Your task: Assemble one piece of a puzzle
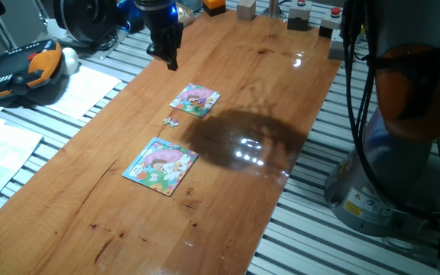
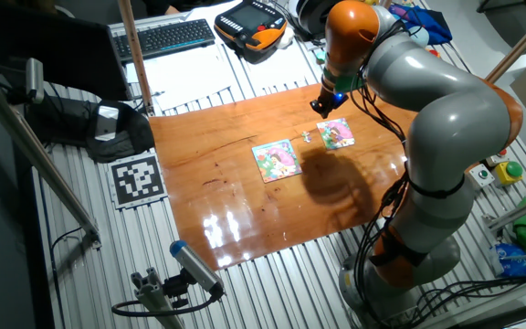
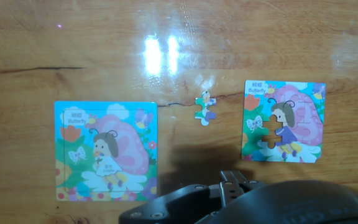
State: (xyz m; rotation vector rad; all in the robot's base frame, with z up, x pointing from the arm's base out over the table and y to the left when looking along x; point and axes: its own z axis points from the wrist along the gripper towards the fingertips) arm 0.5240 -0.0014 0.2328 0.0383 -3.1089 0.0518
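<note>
Nearest my camera, the gripper [image 3: 232, 183] hangs above the desk [image 3: 166, 68]; its fingers are shut. The piece [image 3: 204, 108] lies loose between both puzzles (untouched, I judge). Next I must descend on it, then carry it to the puzzle [image 3: 283, 121] with the gap.
</note>
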